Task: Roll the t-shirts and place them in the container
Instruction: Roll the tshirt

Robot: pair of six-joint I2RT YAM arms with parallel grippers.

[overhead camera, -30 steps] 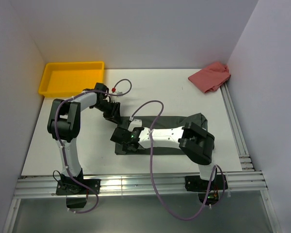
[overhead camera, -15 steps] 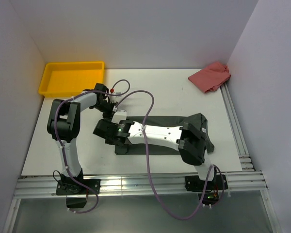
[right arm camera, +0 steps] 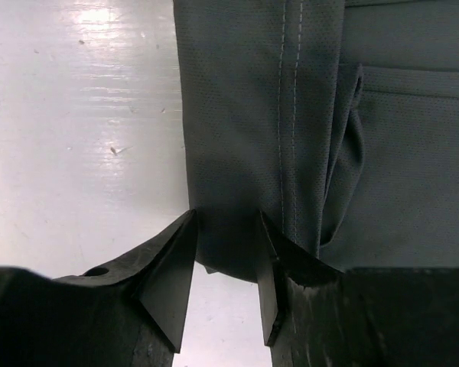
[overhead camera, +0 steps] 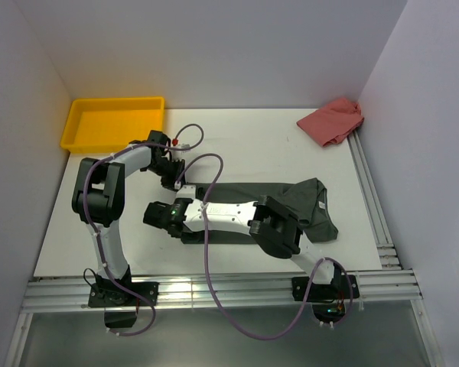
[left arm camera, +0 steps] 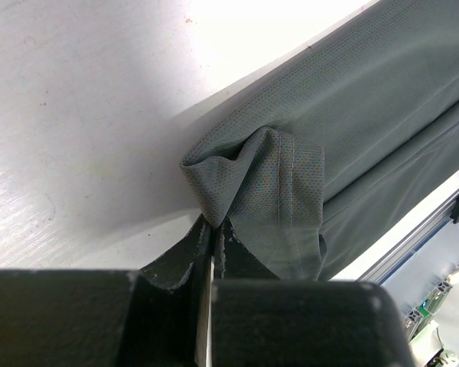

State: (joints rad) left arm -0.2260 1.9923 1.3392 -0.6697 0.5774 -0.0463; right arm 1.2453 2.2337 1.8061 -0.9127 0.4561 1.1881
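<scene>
The dark grey t-shirt (overhead camera: 291, 206) lies folded into a long strip across the middle of the table. My left gripper (overhead camera: 176, 177) is at its far left corner. In the left wrist view this gripper (left arm camera: 214, 222) is shut on a pinched-up fold of the t-shirt's (left arm camera: 352, 115) hemmed corner. My right arm lies along the strip, with its gripper (overhead camera: 162, 218) at the near left end. In the right wrist view the right gripper (right arm camera: 226, 218) is open, its fingers astride the stitched edge of the t-shirt (right arm camera: 398, 138).
A yellow tray (overhead camera: 115, 101) stands at the back left. A crumpled red cloth (overhead camera: 333, 121) lies at the back right by the wall. Metal rails run along the right edge (overhead camera: 369, 191) and the front edge (overhead camera: 214, 294) of the table.
My left gripper has shut on the shirt's corner. The right arm has slid left along the strip to its left end, its jaws opening wider, and the shirt's right end now shows.
</scene>
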